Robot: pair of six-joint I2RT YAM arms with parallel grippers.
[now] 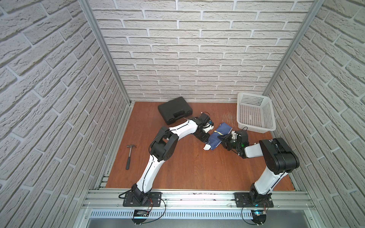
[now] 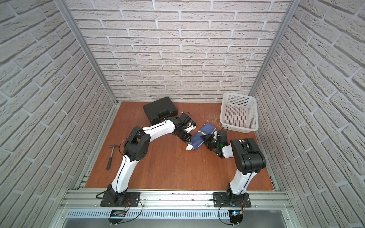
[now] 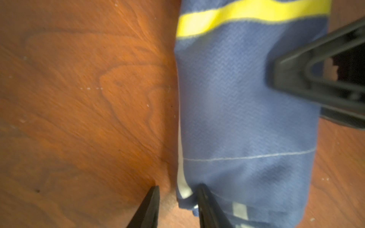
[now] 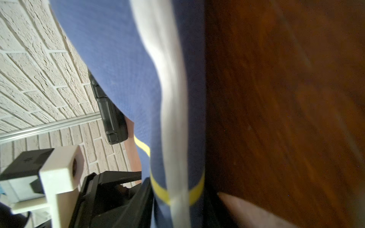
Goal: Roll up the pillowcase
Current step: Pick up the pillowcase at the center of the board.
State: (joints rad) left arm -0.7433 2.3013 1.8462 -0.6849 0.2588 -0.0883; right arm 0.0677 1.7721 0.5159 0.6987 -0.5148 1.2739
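The pillowcase [image 1: 221, 132] [image 2: 204, 133] lies as a blue rolled bundle on the wooden table, its yellow stripe [image 3: 246, 15] across it and a white label [image 1: 207, 147] at its near end. My left gripper [image 1: 206, 140] [image 3: 177, 188] stands open at the bundle's left edge. One of its fingers is on the wood and the other rests on the fabric. My right gripper [image 1: 223, 138] [image 4: 175, 197] comes in from the right side and is closing on the pillowcase at the stripe. One of its fingers [image 3: 316, 79] shows in the left wrist view.
A black case [image 1: 174, 112] lies at the back, behind the left arm. A white mesh basket [image 1: 254, 114] stands at the back right, close to the bundle. A hammer [image 1: 129, 156] lies at the left of the table.
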